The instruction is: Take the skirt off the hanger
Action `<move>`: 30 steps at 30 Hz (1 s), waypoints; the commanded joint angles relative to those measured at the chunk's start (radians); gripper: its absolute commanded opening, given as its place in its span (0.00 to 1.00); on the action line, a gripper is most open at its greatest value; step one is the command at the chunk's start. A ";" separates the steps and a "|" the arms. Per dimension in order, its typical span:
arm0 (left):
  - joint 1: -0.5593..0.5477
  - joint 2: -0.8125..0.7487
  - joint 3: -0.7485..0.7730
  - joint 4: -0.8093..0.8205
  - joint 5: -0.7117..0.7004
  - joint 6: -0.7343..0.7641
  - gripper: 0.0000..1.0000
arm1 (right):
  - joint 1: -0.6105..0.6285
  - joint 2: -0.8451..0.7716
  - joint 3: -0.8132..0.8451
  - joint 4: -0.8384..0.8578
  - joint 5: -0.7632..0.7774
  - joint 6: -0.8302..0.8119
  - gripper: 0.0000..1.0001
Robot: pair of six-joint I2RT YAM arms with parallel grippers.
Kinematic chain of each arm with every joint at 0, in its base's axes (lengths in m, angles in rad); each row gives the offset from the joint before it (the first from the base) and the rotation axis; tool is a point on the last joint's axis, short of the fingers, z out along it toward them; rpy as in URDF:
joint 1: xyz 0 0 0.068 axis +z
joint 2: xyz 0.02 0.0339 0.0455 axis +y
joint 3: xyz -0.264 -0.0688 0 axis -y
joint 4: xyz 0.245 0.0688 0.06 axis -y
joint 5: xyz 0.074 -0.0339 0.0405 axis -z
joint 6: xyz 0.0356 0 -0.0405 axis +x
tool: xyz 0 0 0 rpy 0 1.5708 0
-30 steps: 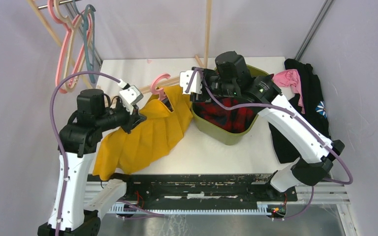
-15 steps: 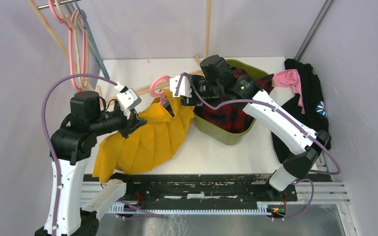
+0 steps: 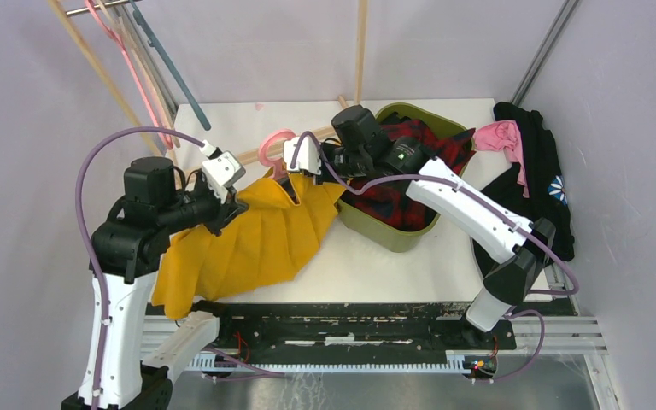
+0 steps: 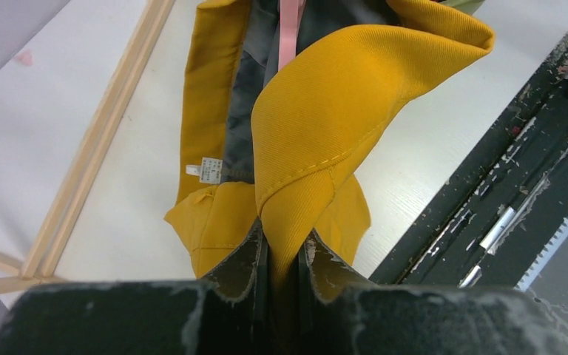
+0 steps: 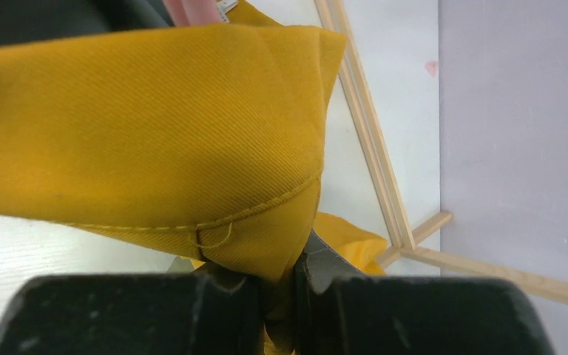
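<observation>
**Figure: skirt held at its waistband by both arms, ordered from near to far.**

Nearest the arm bases, the lower hem of the yellow skirt (image 3: pixel 248 243) reaches the near edge of the white tabletop (image 3: pixel 367 265). The skirt is spread in pleats over the left half of the tabletop, with its waistband turned toward the far side.

The left end effector (image 4: pixel 282 248) is clamped on a raised fold at the left of the waistband. In the left wrist view the fabric is pinched between the 2 fingers, and a small white label (image 4: pixel 211 170) is seen on the grey lining beyond.

The right end effector (image 5: pixel 285 281) is closed on the opposite end of the waistband. In the right wrist view yellow cloth is gripped between its 2 fingers.

The pink hanger (image 3: pixel 270 147) is lodged inside the waistband. Its hook protrudes past the far edge of the skirt, just beside the right end effector.

To the right of the skirt, just beside it, a green bin (image 3: pixel 393 235) is set, and a red-and-black checked cloth (image 3: pixel 393 198) is held in it. A black garment (image 3: pixel 547 171) with a pink cloth (image 3: pixel 500 135) on it is piled at the right edge. A wooden strip (image 3: pixel 252 155) is laid behind the hanger. At the far left, spare hangers (image 3: pixel 134 68) are hung from a rail.
</observation>
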 commanded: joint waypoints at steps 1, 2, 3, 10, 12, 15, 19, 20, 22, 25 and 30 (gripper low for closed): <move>-0.018 -0.031 0.025 0.203 0.112 -0.013 0.03 | -0.044 0.018 0.033 0.122 0.249 0.235 0.01; -0.017 -0.035 0.025 0.223 0.077 -0.023 0.03 | -0.055 0.020 0.038 0.124 0.257 0.239 0.01; -0.016 -0.040 0.025 0.245 0.046 -0.033 0.03 | -0.061 0.022 0.044 0.120 0.267 0.238 0.01; -0.018 -0.125 0.007 0.599 -0.172 -0.164 0.33 | -0.078 0.032 0.051 0.114 0.291 0.222 0.01; -0.017 -0.131 -0.003 0.650 -0.181 -0.183 0.40 | -0.078 0.032 0.055 0.115 0.290 0.217 0.01; -0.016 -0.103 -0.003 0.617 -0.162 -0.192 0.40 | -0.078 0.033 0.061 0.113 0.303 0.204 0.01; -0.017 -0.066 -0.015 0.567 -0.144 -0.204 0.03 | -0.078 0.037 0.068 0.112 0.315 0.189 0.01; -0.017 -0.062 -0.032 0.564 -0.149 -0.213 0.03 | -0.077 0.038 0.072 0.113 0.315 0.191 0.01; -0.017 -0.065 -0.085 0.563 -0.133 -0.186 0.03 | -0.078 0.042 0.081 0.110 0.315 0.189 0.01; -0.017 -0.077 -0.177 0.650 -0.199 -0.238 0.20 | -0.077 0.036 0.089 0.099 0.315 0.188 0.01; -0.017 -0.054 -0.243 0.752 -0.185 -0.268 0.44 | -0.077 0.021 0.091 0.084 0.327 0.186 0.01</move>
